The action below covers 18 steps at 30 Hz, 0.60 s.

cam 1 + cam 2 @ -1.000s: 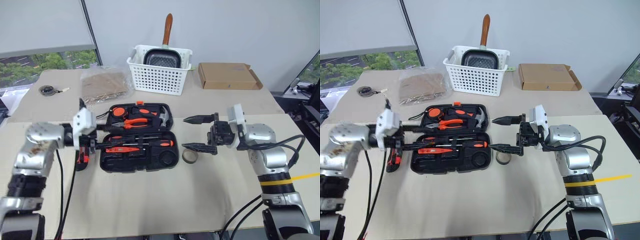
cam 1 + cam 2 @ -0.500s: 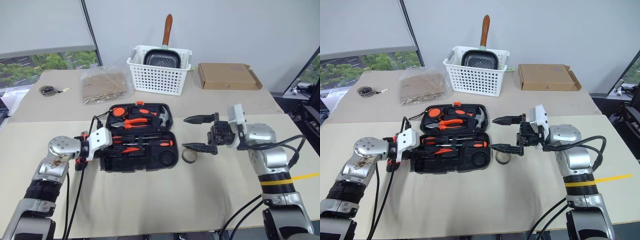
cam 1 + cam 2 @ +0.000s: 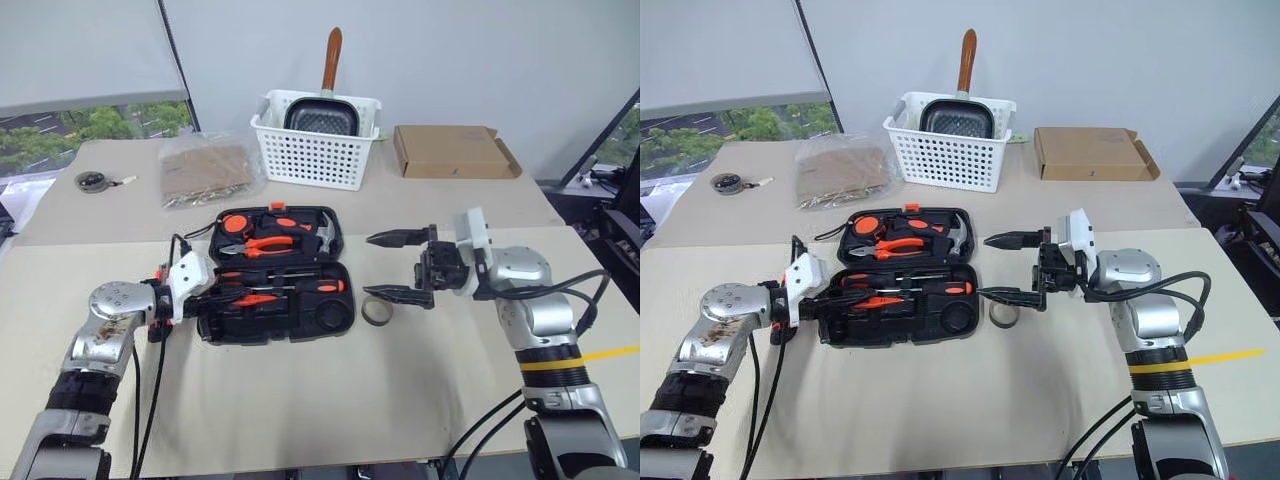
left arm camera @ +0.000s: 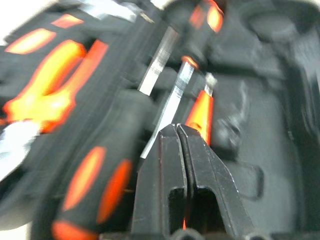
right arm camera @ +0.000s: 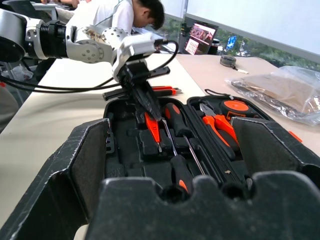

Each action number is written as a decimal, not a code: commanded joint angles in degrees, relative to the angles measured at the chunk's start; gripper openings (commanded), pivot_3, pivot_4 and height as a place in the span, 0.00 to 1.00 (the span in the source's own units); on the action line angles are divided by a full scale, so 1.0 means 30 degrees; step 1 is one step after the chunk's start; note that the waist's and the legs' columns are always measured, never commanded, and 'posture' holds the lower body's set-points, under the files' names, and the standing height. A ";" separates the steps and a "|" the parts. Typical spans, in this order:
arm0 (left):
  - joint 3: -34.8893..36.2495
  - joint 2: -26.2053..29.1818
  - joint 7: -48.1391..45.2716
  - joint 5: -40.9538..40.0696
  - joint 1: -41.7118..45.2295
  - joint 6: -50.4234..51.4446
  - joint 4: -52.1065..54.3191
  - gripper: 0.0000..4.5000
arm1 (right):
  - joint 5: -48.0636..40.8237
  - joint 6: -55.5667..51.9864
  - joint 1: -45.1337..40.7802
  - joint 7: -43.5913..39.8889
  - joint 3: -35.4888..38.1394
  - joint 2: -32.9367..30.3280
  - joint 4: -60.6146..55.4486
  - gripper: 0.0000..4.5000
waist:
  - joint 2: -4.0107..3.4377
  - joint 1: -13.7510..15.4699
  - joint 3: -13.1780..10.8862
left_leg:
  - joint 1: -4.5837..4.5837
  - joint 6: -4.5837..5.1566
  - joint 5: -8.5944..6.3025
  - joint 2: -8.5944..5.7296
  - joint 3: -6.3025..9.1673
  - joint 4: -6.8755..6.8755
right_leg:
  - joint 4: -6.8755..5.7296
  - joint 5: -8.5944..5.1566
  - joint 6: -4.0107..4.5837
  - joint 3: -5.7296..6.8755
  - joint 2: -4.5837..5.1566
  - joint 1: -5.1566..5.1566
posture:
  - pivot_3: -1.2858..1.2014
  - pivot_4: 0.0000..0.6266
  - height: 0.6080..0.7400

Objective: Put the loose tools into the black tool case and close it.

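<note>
The left gripper [image 4: 177,131] has been lowered into the near half of the black tool case [image 3: 272,275], and its two fingers, apart a moment ago, are now pressed together with nothing between them. Just past their tips, a slim red tester screwdriver [image 3: 249,299] is seen lying in the near half of the open case, beside two screwdrivers with orange-and-black handles [image 3: 300,286]. From this it is judged that the tester has just been let go into its place.

The right gripper [image 3: 398,266] is held level to the right of the case, unmoved, with its fingers spread wide and empty. Just below its lower finger a small greyish tape roll [image 3: 377,311] is left on the table [image 3: 300,400], near the right edge of the case. An orange-black utility knife [image 5: 165,90] is seen lying on the table just beyond the left edge of the case, by the left arm.

The lid is still laid open, so two loose things and the closing are judged to remain.
</note>
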State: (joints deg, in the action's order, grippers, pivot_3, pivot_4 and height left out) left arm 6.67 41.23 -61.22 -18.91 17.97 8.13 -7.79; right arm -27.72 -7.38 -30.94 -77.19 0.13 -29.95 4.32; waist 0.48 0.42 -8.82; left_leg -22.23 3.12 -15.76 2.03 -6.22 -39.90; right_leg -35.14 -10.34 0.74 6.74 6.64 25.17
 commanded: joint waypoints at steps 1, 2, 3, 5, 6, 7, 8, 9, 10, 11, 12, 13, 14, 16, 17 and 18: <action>0.3675 0.0425 0.3051 -0.2501 -0.1331 0.4053 0.3711 0.07 | -0.0250 0.0641 -0.0353 -0.0233 0.0166 0.0047 -0.0087 1.00 | 0.0000 -0.0055 0.0000 | 0.0003 0.0002 -0.0001 0.0000 0.0001 0.0000 | 0.0000 -0.0003 -0.0005 -0.0003 0.0002 -0.0006 | 0.52 0.24 0.70; 0.4915 0.0314 0.4114 -0.2910 -0.2002 0.4904 0.4653 0.14 | -0.0332 0.0656 -0.0389 -0.0303 0.0203 0.0115 0.0018 1.00 | 0.0001 -0.0098 -0.0001 | 0.0003 0.0002 -0.0002 0.0000 -0.0001 0.0002 | 0.0006 -0.0018 -0.0031 -0.0007 0.0003 -0.0004 | 0.52 0.24 0.70; 0.5958 0.0165 0.5063 -0.3196 -0.2659 0.5598 0.5500 0.19 | -0.0416 0.0663 -0.0432 -0.0352 0.0235 0.0183 0.0117 1.00 | 0.0001 -0.0138 -0.0001 | 0.0003 0.0000 -0.0001 0.0000 0.0000 0.0002 | 0.0006 -0.0018 -0.0033 -0.0011 0.0004 -0.0006 | 0.52 0.24 0.70; 0.7517 -0.0424 0.7175 -0.3305 -0.4177 0.6955 0.7114 0.35 | -0.0583 0.0752 -0.0629 -0.0497 0.0267 0.0393 0.0458 1.00 | 0.0001 -0.0215 -0.0001 | 0.0012 -0.0043 0.0022 0.0001 0.0000 0.0010 | 0.0011 -0.0018 -0.0033 -0.0018 0.0005 -0.0009 | 0.52 0.24 0.70; 0.8151 -0.0991 0.8436 -0.3276 -0.4815 0.7520 0.7758 0.42 | -0.0729 0.0718 -0.0763 -0.0580 0.0292 0.0559 0.0662 1.00 | 0.0001 -0.0230 -0.0001 | 0.0026 -0.0056 0.0028 0.0005 -0.0001 0.0021 | 0.0016 -0.0016 -0.0032 -0.0024 0.0006 -0.0018 | 0.52 0.24 0.70; 0.8618 -0.1828 0.9924 -0.2978 -0.5486 0.7942 0.8354 0.51 | -0.0837 0.0684 -0.0931 -0.0709 0.0253 0.0754 0.0930 1.00 | 0.0000 -0.0222 0.0000 | 0.0045 -0.0056 0.0027 0.0002 -0.0002 0.0025 | 0.0012 -0.0016 -0.0030 -0.0030 0.0010 -0.0031 | 0.52 0.24 0.70; 0.8690 -0.2371 1.0812 -0.2568 -0.6177 0.8120 0.8943 0.57 | -0.0812 0.0748 -0.1089 -0.0888 0.0180 0.0889 0.1215 1.00 | 0.0000 -0.0218 -0.0001 | 0.0063 -0.0052 0.0024 0.0001 -0.0001 0.0028 | 0.0008 -0.0017 -0.0032 -0.0042 0.0011 -0.0045 | 0.52 0.24 0.70; 0.8569 -0.2724 1.1439 -0.2181 -0.6768 0.8330 0.9520 0.67 | -0.0710 0.0893 -0.1262 -0.1170 0.0086 0.0963 0.1542 1.00 | 0.0001 -0.0199 -0.0001 | 0.0071 -0.0044 0.0019 0.0002 -0.0002 0.0029 | 0.0011 -0.0017 -0.0031 -0.0050 0.0012 -0.0049 | 0.52 0.24 0.70; 0.8461 -0.3158 1.2236 -0.1951 -0.7116 0.8702 1.0083 0.74 | -0.0608 0.1025 -0.1459 -0.1455 0.0026 0.1019 0.1869 1.00 | 0.0007 -0.0187 -0.0003 | 0.0074 -0.0036 0.0014 0.0000 -0.0001 0.0025 | 0.0006 -0.0015 -0.0035 -0.0053 0.0011 -0.0052 | 0.52 0.24 0.70; 0.8381 -0.3541 1.2905 -0.1888 -0.7331 0.9040 1.0521 0.83 | -0.0544 0.1102 -0.1653 -0.1673 0.0001 0.1064 0.2155 1.00 | 0.0031 -0.0101 -0.0010 | 0.0072 -0.0037 0.0014 0.0000 -0.0002 0.0024 | 0.0003 -0.0012 -0.0038 -0.0054 0.0003 -0.0050 | 0.52 0.24 0.70; 0.8214 -0.3927 1.3618 -0.1659 -0.7586 0.9356 1.0880 0.92 | -0.0516 0.1146 -0.1907 -0.1852 -0.0004 0.1122 0.2473 1.00 | 0.0051 -0.0022 -0.0017 | 0.0065 -0.0046 0.0016 0.0001 0.0005 0.0021 | 0.0003 -0.0011 -0.0040 -0.0048 -0.0005 -0.0048 | 0.52 0.24 0.70; 0.8018 -0.4228 1.4190 -0.1339 -0.7796 0.9501 1.1095 0.99 | -0.0504 0.1174 -0.2121 -0.2022 -0.0014 0.1169 0.2735 1.00 | 0.0054 0.0082 -0.0018 | 0.0062 -0.0070 0.0016 0.0002 0.0015 0.0019 | 0.0004 -0.0011 -0.0041 -0.0044 -0.0012 -0.0043 | 0.52 0.24 0.70; 0.7753 -0.4488 1.4666 -0.1062 -0.7963 0.9679 1.1256 0.99 | -0.0474 0.1225 -0.2316 -0.2179 -0.0023 0.1203 0.2998 1.00 | 0.0053 0.0132 -0.0018 | 0.0055 -0.0135 0.0002 0.0004 0.0019 0.0018 | 0.0006 -0.0001 -0.0031 -0.0041 -0.0016 -0.0034 | 0.52 0.24 0.70; 0.7149 -0.4996 1.5564 -0.0389 -0.8102 0.9773 1.1298 0.99 | -0.0391 0.1364 -0.2612 -0.2427 -0.0046 0.1281 0.3470 1.00 | 0.0053 0.0161 -0.0017 | 0.0060 -0.0212 -0.0025 0.0003 0.0022 0.0018 | 0.0000 0.0013 -0.0014 -0.0043 -0.0013 -0.0034 | 0.52 0.24 0.70; 0.6930 -0.5414 1.6216 -0.0039 -0.8005 0.9731 1.1143 0.99 | -0.0342 0.1452 -0.2713 -0.2535 -0.0074 0.1333 0.3679 1.00 | 0.0055 0.0159 -0.0016 | 0.0062 -0.0219 -0.0021 0.0003 0.0022 0.0019 | 0.0000 0.0017 -0.0014 -0.0043 -0.0015 -0.0037 | 0.52 0.24 0.70; 0.6860 -0.5871 1.6816 0.0120 -0.7849 0.9747 1.0981 0.99 | -0.0298 0.1533 -0.2774 -0.2603 -0.0113 0.1381 0.3818 1.00 | 0.0057 0.0147 -0.0015 | 0.0067 -0.0220 -0.0019 0.0003 0.0022 0.0019 | -0.0004 0.0017 -0.0015 -0.0043 -0.0017 -0.0040 | 0.52 0.24 0.70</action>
State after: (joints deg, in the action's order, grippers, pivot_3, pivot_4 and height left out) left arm 27.65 24.58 -13.96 -20.16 -6.41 37.67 24.11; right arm -28.22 -4.14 -37.95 -84.09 -0.71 -26.05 15.54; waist 0.65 0.86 -8.86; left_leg -22.04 2.46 -15.81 2.04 -6.15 -39.84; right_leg -35.14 -10.28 0.69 6.62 6.58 25.05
